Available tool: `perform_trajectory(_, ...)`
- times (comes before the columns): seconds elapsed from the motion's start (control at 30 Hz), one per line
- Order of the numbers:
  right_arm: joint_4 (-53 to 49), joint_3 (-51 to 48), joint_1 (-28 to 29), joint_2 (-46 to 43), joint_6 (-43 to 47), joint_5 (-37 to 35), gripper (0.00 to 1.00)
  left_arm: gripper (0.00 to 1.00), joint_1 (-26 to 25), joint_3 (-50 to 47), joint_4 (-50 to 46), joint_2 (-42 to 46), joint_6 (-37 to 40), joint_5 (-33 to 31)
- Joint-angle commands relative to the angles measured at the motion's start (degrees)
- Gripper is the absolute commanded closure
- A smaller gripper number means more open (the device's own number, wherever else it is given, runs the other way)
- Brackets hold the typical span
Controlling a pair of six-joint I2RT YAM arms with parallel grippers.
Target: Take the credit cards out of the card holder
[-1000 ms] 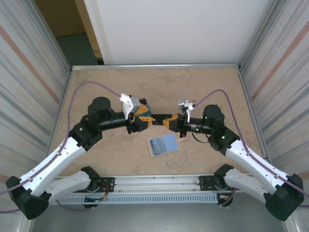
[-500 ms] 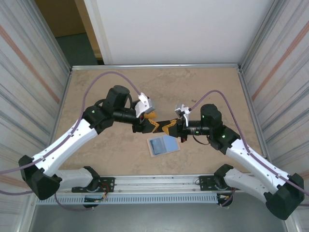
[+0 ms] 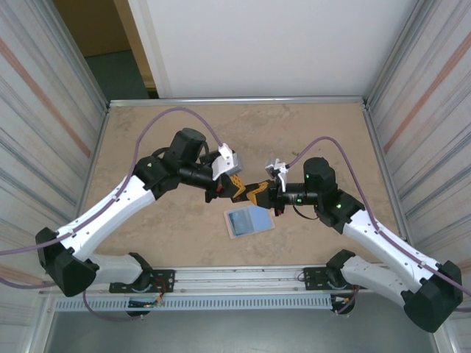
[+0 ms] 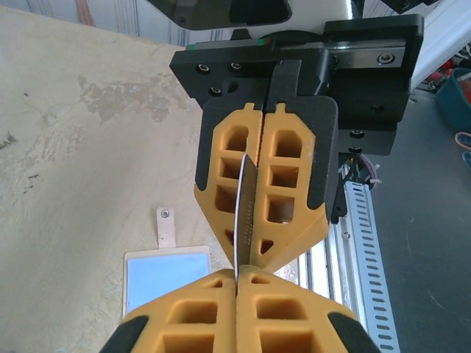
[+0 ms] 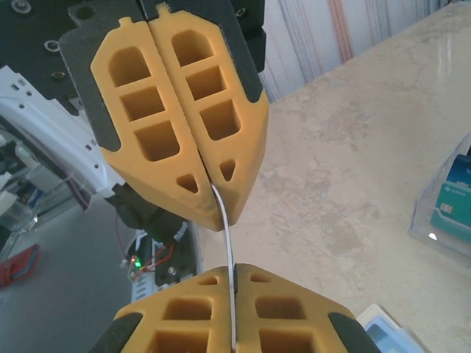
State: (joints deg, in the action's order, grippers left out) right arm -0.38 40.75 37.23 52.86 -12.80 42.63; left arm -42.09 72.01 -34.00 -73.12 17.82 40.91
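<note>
A credit card [image 4: 243,202] hangs edge-on above the table, pinched at both ends. My left gripper [image 4: 237,273] is shut on one end and my right gripper [image 5: 234,271] is shut on the other, so the card [image 5: 227,228] bridges the small gap and bows a little. From above, the left gripper [image 3: 239,189] and right gripper [image 3: 255,195] meet tip to tip at mid-table. The card holder [image 3: 249,219] lies open and flat just in front of them, pale blue face up [image 4: 163,278], with its beige tab [image 4: 168,226] sticking out.
A clear box [image 5: 447,209] with blue and teal cards inside stands on the beige table [image 3: 324,132] beyond the grippers. Striped walls close in both sides, and a slotted rail [image 3: 243,301] runs along the near edge.
My left arm has swung in from the left, and its gripper, open before, has shut on the free end of the card. The right gripper has stayed nearly still, holding the card.
</note>
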Motion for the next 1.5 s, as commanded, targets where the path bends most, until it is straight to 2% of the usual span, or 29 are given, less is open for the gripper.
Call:
perform_trajectory(0.0,0.09,2.31,0.39,-1.13,1.01,-1.55,0.67,1.00,0.14,1.07,-0.60,-0.38,1.64,-3.64)
perform_trajectory(0.13,-1.43,2.05,0.25,-2.54,1.02,-7.27,0.32,1.00,1.66,-0.21,0.73,0.81,2.68,-8.83)
perform_trajectory(0.23,-2.37,1.77,0.28,-3.44,0.89,-10.52,0.23,1.00,3.50,-1.89,2.76,1.27,4.40,-15.11)
perform_trajectory(0.33,-2.43,1.46,0.27,-3.75,0.08,-13.11,0.18,1.00,6.08,-2.50,4.20,-0.14,6.95,-20.93)
perform_trajectory(0.4,-2.37,1.27,0.38,-3.73,-0.91,-15.20,0.09,1.00,7.98,-2.00,4.29,-1.96,8.90,-22.69)
perform_trajectory(0.43,-2.27,1.19,0.47,-3.64,-1.44,-16.49,0.01,1.00,8.98,-1.79,4.57,-3.08,10.12,-23.10)
perform_trajectory(0.7,-1.60,0.47,0.62,-3.99,-4.55,-26.77,0.01,1.00,14.76,-2.35,12.63,-11.18,17.96,-25.92)
perform_trajectory(0.83,-2.44,0.60,0.65,-3.78,-5.39,-30.91,0.01,1.00,17.78,-0.78,15.01,-16.46,19.25,-23.93)
perform_trajectory(1.13,-4.71,1.01,0.49,-1.81,-6.54,-32.61,0.01,1.00,21.20,0.59,18.68,-23.86,21.00,-20.86)
perform_trajectory(1.47,-4.45,0.91,0.47,-1.36,-7.23,-33.05,0.01,1.00,21.69,0.44,21.66,-28.34,22.64,-20.27)
